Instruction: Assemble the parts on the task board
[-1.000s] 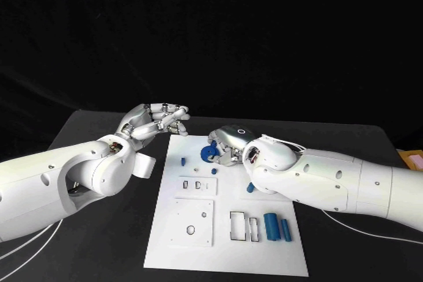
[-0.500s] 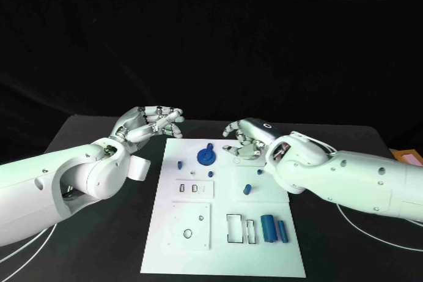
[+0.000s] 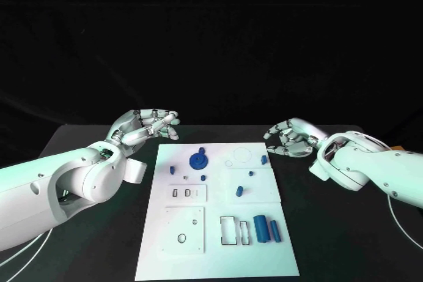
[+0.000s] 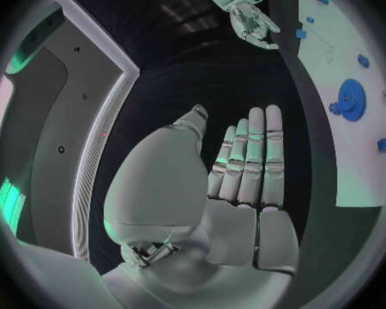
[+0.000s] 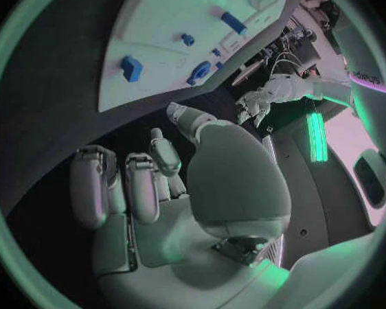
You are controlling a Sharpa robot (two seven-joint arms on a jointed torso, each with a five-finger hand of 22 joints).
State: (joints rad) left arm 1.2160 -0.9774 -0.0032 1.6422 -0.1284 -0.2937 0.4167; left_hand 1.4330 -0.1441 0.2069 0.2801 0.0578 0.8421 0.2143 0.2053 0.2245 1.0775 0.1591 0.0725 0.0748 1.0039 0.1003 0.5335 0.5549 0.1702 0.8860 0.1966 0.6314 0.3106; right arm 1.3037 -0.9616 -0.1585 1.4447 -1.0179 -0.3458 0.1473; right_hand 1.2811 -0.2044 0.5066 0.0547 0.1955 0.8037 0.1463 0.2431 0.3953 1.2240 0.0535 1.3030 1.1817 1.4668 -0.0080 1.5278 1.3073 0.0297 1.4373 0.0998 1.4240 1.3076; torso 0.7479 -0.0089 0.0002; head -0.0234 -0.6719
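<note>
Two hands are hovering at the far end of the table (image 3: pixel 79 141), one on each side of the white board (image 3: pixel 220 257), and neither is holding anything. The left hand (image 3: pixel 145 126) is hanging just off the board's far left corner; from its wrist, the fingers (image 4: pixel 248 151) are stretching out straight and side by side, empty. The right hand (image 3: pixel 289 137) is sitting off the board's far right corner, its fingers (image 5: pixel 128 185) bending loosely with gaps between them, nothing inside. Between the two hands, nearer the left one, a blue gear (image 3: pixel 199 160) is lying on the board, with a few small blue pieces (image 3: pixel 239 189) scattered near it. Well away from both hands, toward the near end, a blue cylinder (image 3: pixel 261 227) is lying beside a slimmer blue bar (image 3: pixel 275 230).
</note>
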